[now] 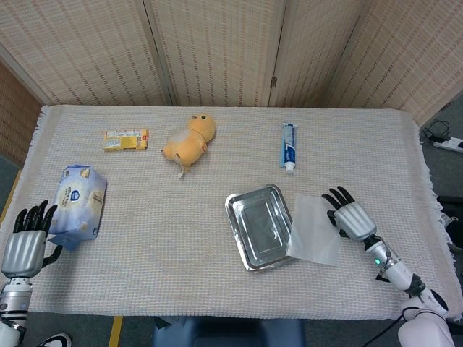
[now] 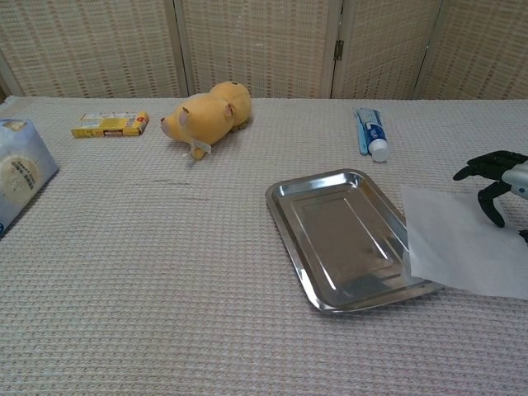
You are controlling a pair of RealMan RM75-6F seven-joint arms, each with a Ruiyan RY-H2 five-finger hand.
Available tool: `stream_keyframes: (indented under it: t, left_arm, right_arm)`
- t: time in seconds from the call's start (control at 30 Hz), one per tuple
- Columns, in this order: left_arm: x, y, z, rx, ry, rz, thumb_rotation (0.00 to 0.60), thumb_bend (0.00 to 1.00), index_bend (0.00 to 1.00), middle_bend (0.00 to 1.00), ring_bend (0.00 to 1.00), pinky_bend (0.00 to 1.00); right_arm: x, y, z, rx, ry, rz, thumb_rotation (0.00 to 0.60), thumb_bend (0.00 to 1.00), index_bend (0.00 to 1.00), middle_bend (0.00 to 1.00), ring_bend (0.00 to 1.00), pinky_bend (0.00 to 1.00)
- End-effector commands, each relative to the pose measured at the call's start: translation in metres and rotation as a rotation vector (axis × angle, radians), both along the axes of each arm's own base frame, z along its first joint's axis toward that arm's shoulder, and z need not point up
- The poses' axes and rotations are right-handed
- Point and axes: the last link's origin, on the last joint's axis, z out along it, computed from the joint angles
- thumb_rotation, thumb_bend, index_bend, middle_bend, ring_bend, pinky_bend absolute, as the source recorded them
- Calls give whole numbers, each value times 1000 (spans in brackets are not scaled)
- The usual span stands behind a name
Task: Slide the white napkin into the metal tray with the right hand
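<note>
grey and black, the right robot hand (image 1: 349, 215) lies low over the right side of the desk (image 1: 217, 289), fingers spread and holding nothing, its dark fingertips (image 2: 472, 172) curling down over the right part of the white napkin (image 1: 316, 229). whether the fingertips actually touch the napkin cannot be told from either view.

the white napkin lies flat and slightly skewed, its left edge overlapping the right rim of the metal tray (image 1: 257, 230); most of the sheet rests on the desk cloth to the tray's right. in the chest view the napkin (image 2: 462, 242) covers the tray's near right corner, the tray (image 2: 334, 239) otherwise bare inside.

beyond the tray, toward the far side of the desk, a blue and white toothpaste tube (image 1: 288, 145) lies lengthwise. further left a yellow plush toy (image 1: 189, 139) lies on its side, and left of that a small yellow box (image 1: 125, 139).

at the left edge of the desk a blue and white tissue pack (image 1: 78, 201) lies tilted. the left robot hand (image 1: 26, 241) sits at the near left corner, just beside that pack, fingers extended and apart, holding nothing.

a woven screen (image 1: 217, 50) stands behind the desk.
</note>
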Motion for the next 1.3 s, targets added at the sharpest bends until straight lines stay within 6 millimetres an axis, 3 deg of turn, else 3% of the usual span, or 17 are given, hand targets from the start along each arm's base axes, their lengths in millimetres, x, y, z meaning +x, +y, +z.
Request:
stream_keyframes:
  t: [0.03,0.37,0.97,1.07,1.3]
  left_arm:
    - [0,0,0,1,0,-1,600,349,0,0,0,0]
    - [1,-2,1,4,0,-19,600,349,0,0,0,0]
    - [1,-3,2,14,2,-14,600,349,0,0,0,0]
    - [2,-3,2,14,5,-15,600,349,0,0,0,0]
    - [2,-3,3,20,5,-11,600,349,0,0,0,0]
  right_arm:
    - [3,0,1,-16,-19,12,600,450,726,217,87,0]
    - [10,0,6,-52,-72,40,600,451,804,278,128,0]
    - [15,2,8,-73,-100,73,600,451,812,287,135,0]
    - [13,3,4,-47,-76,68,600,451,747,264,126,0]
    - [15,4,-1,-32,-64,73,600,450,408,159,53,0]
